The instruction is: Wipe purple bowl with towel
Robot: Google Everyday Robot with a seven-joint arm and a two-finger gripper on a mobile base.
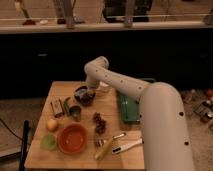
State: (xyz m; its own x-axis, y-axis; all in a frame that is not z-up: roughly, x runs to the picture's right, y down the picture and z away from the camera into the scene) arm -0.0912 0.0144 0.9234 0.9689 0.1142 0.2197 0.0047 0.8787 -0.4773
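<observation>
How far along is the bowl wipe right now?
Reach looks done: the end effector is at the right rim of the purple bowl. In hand: possibly the towel, a pale patch beside it, but I cannot confirm a grasp. Left: the wiping itself; nothing shows it finished.

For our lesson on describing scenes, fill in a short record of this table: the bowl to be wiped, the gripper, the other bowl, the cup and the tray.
purple bowl: far part of the wooden table, left of the green tray
gripper: at the purple bowl's right rim
orange bowl: near edge, front left
grey cup: between the two bowls
green tray: right side, partly behind the arm
towel: cannot make out
</observation>
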